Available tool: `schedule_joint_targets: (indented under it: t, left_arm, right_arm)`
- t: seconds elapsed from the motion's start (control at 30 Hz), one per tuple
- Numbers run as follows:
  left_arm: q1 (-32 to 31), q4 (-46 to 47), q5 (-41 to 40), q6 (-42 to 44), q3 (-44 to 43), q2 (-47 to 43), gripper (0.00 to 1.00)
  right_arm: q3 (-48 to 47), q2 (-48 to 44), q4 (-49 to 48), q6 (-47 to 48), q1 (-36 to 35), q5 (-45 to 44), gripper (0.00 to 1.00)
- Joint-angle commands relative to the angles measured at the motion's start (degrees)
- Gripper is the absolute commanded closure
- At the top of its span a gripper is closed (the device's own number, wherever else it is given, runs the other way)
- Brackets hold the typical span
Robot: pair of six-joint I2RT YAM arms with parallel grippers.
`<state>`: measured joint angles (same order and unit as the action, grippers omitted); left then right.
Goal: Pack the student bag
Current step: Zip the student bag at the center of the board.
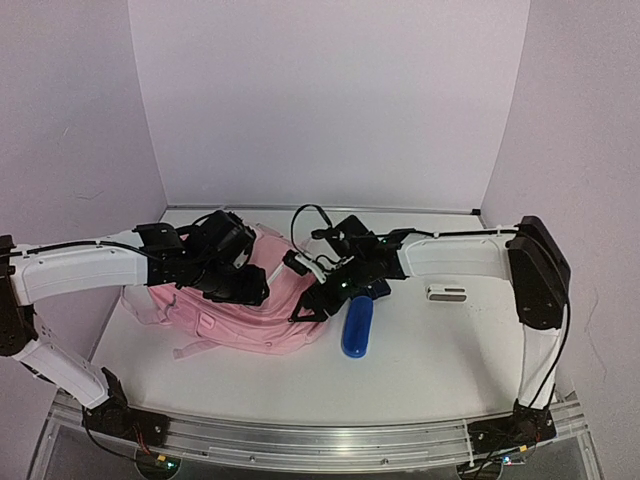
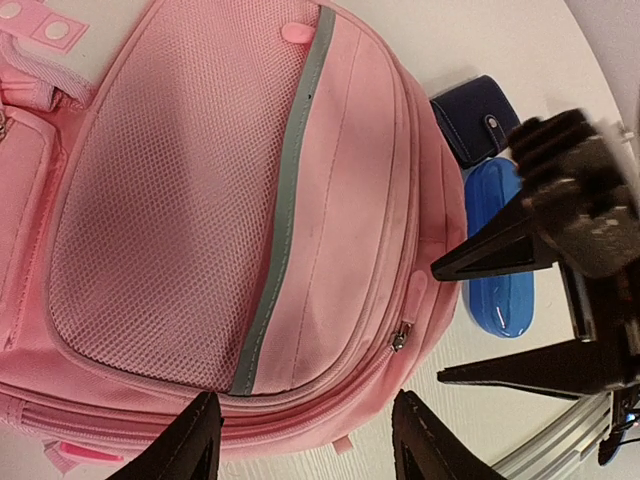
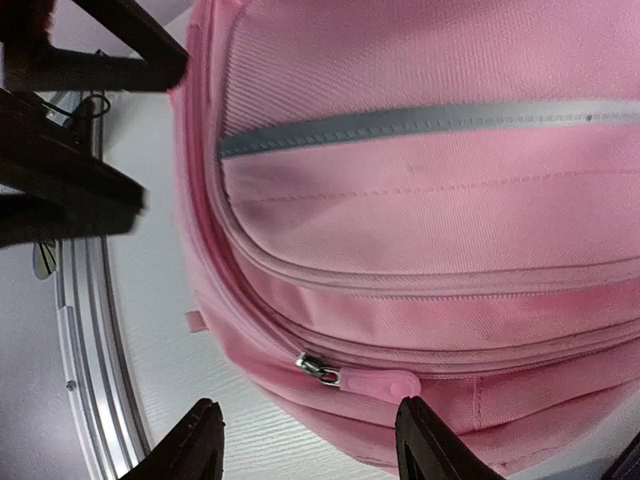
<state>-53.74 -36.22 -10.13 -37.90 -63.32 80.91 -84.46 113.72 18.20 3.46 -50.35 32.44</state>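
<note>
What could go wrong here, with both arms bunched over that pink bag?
1. The left end effector and right end effector hover open over the same corner of the student bag; they might bump each other.
2. The pink zip pull lies flat on soft fabric, so fingers could slip or pinch cloth instead.
3. The blue case sits beside the bag; tugging the bag may shove it away.

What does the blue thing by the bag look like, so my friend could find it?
Find the big pink student bag on the white table. Just right of it lies the blue case. It is glossy, bright blue and rounded, unlike the flat dark navy wallet beside it.
</note>
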Motion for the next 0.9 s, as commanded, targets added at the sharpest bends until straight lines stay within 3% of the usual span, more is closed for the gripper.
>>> schedule_joint_targets:
  t: [0.0,0.23,0.43,0.67,0.87]
  left_arm:
    - [-0.19,-0.11,-1.18,-0.86,-0.4,-1.8,0.41]
    - [-0.2,0.98,0.49,-0.61,0.0,-1.42,0.41]
    - [-0.23,1.26,0.47,-0.36,-0.04,-1.92,0.41]
    - [-0.18,0.63,0.07,0.71,-0.55,-2.27,0.41]
    - [-0.16,0.25,-0.13,1.19,-0.76,-2.15,0.41]
  right_arm:
    - [-3.52,3.62,2.96,0.6,0.53,1.07,0.41]
    - [-6.24,6.35,3.7,-0.63,1.28,4.08,0.35]
    - [-9.83,11.21,4.55,-5.35,4.98,12.98,0.36]
    - [-10.35,12.6,5.24,-6.6,5.88,23.36,0.55]
    - [-10.44,12.52,5.15,-6.0,5.88,25.49,0.69]
